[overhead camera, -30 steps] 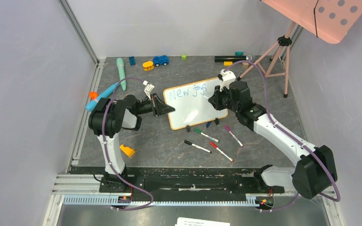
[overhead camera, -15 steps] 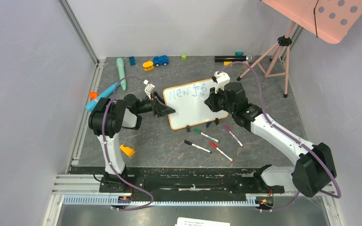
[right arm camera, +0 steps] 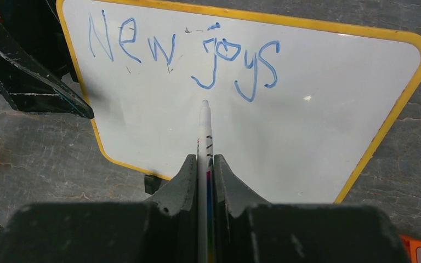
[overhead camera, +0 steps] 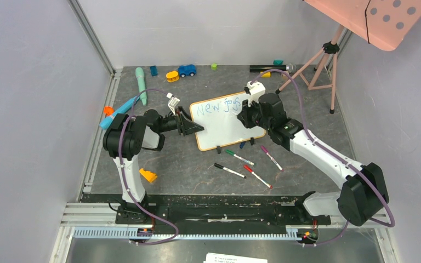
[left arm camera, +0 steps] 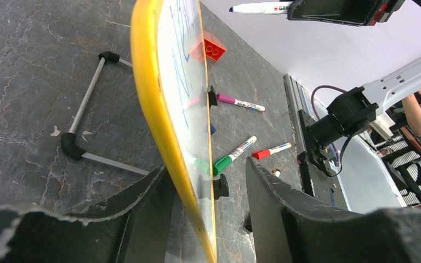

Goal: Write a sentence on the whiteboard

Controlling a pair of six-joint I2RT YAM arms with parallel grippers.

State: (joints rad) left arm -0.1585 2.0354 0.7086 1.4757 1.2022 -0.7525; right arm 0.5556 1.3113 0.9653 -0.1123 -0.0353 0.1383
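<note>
Jaws of the left gripper [overhead camera: 196, 127] [left arm camera: 205, 170] stand part open and straddle the left short edge of the whiteboard [overhead camera: 225, 123] [left arm camera: 175, 98] [right arm camera: 307, 137]. In the left wrist view one finger lies against the frame on the back side, and a gap shows between the other finger and the writing face.

The whiteboard sits at mid-counter [overhead camera: 186, 164] between the two arms. Its black clip feet are on the near long edge. An orange brick [overhead camera: 148, 175] lies near the left arm, well apart from the board.

The sentence [overhead camera: 216, 107] [right arm camera: 186, 55] runs along the upper part of the board in thin blue strokes and reads "New joys".

Loose markers [overhead camera: 238, 157] lie on the counter just beside the near edge of the board, with green, black, red and purple caps.

The right gripper [overhead camera: 245, 116] [right arm camera: 204, 164] is over the right half of the board. Its jaws are closed tight on a marker [right arm camera: 204, 126]. The marker tip points at the board just below the "j" of "joys". Whether the tip touches the surface cannot be told.

A pink tripod [overhead camera: 323, 60] stands at the far right.
</note>
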